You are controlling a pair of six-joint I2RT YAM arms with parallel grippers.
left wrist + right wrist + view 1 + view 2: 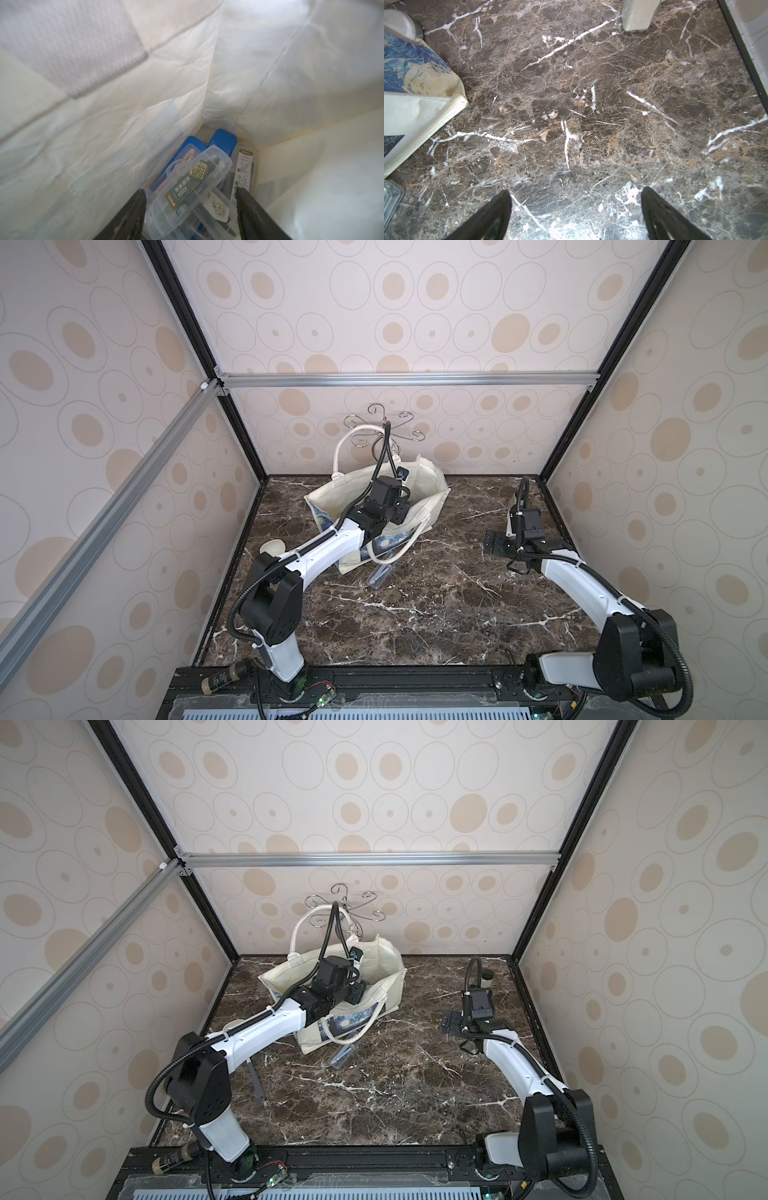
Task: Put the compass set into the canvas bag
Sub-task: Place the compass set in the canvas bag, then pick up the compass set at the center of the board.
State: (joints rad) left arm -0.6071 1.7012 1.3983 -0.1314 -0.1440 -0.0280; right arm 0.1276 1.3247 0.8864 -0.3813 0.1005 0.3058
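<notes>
Fingers [128,214] of my left tool [190,190] are standing apart, gripping nothing, high up at the bag's mouth. Between them the compass set [187,180], a clear case with a green label, is lying on other cases [223,141] at the bottom. Advice: I should be lifting straight up through the mouth, jaws spread, touching neither case nor lining. Meanwhile my right tool [576,189] is hovering wide and empty over the tabletop [591,83].
</notes>
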